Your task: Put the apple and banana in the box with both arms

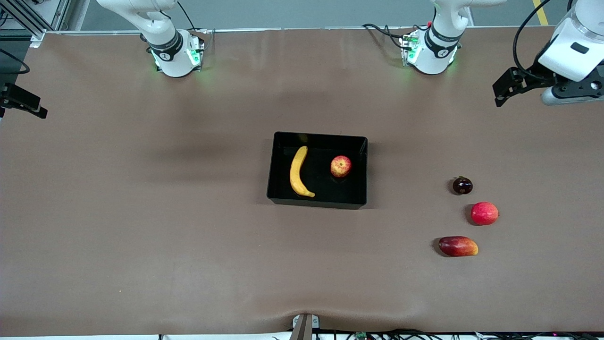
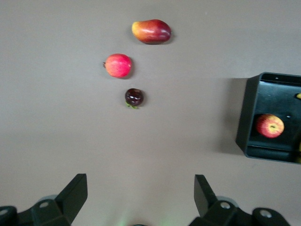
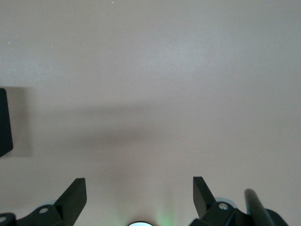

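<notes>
The black box (image 1: 317, 202) sits mid-table. Inside it the yellow banana (image 1: 298, 172) lies toward the right arm's end and the mottled red apple (image 1: 340, 166) toward the left arm's end. The left wrist view shows a corner of the box (image 2: 244, 136) with the apple (image 2: 270, 125) in it. My left gripper (image 1: 503, 93) hangs open and empty above the table's left-arm end, fingers wide apart (image 2: 141, 188). My right gripper (image 1: 22, 100) hovers at the right-arm end, also open and empty (image 3: 139, 188), with only an edge of the box (image 3: 3, 122) in its view.
Three other fruits lie on the brown mat toward the left arm's end: a small dark round fruit (image 1: 462, 185), an evenly bright red round fruit (image 1: 484, 213), and an oblong red-and-yellow fruit (image 1: 458, 246) nearest the front camera. Both arm bases stand along the table's back edge.
</notes>
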`<action>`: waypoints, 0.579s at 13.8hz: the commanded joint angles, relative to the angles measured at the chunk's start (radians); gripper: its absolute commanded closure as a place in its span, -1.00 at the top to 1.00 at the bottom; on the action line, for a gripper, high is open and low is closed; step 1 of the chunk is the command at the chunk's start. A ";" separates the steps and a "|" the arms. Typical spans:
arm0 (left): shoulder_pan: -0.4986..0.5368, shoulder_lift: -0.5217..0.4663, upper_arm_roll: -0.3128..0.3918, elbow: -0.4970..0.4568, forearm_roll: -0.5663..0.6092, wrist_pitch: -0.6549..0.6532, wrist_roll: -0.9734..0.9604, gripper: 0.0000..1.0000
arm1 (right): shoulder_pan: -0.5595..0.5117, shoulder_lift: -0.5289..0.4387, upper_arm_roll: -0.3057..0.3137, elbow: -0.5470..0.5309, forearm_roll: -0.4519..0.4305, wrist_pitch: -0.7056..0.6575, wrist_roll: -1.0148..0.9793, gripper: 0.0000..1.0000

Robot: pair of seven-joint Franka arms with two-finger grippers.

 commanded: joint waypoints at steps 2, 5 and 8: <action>-0.001 -0.015 0.016 -0.011 -0.027 -0.016 0.039 1.00 | -0.018 -0.013 0.016 -0.009 -0.009 0.001 -0.008 1.00; 0.026 -0.003 0.018 0.003 -0.027 -0.016 0.071 1.00 | -0.018 -0.013 0.016 -0.009 -0.009 0.002 -0.008 1.00; 0.042 -0.001 0.024 0.004 -0.027 -0.017 0.103 1.00 | -0.018 -0.013 0.016 -0.009 -0.009 0.002 -0.008 1.00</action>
